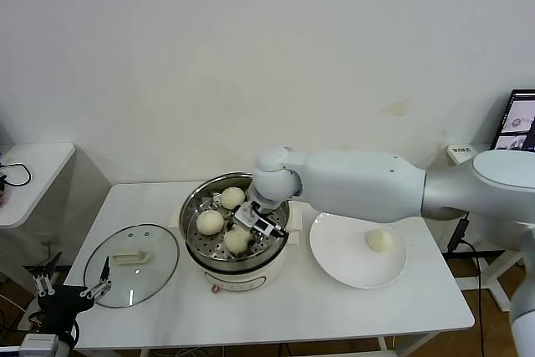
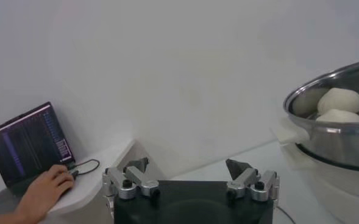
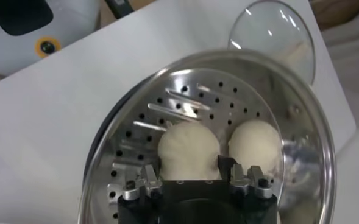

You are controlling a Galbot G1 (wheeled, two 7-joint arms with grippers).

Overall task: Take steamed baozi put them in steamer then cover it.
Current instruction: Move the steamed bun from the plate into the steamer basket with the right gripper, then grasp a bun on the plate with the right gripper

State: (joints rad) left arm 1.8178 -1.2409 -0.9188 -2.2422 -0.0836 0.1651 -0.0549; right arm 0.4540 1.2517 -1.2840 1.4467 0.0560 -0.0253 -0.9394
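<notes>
**Right gripper closed on a bun inside the steamer**

Right gripper (image 1: pixel 251 225) is down in the steamer (image 1: pixel 201 252), its fingers (image 3: pixel 227 164) part-closed around a steamed baozi (image 3: pixel 188 151) on the perforated tray. Two more buns (image 1: pixel 210 221) sit on the tray beside it, crowding the space near the fingers. A fourth bun (image 1: pixel 379 240) lies on the white plate (image 1: pixel 334 261) to the right. The cover (image 1: pixel 159 257) rests flat on the table (image 1: pixel 292 315), left of the steamer. Left gripper (image 1: pixel 70 288) waits wide open and empty, near the table's front-left corner.
</notes>
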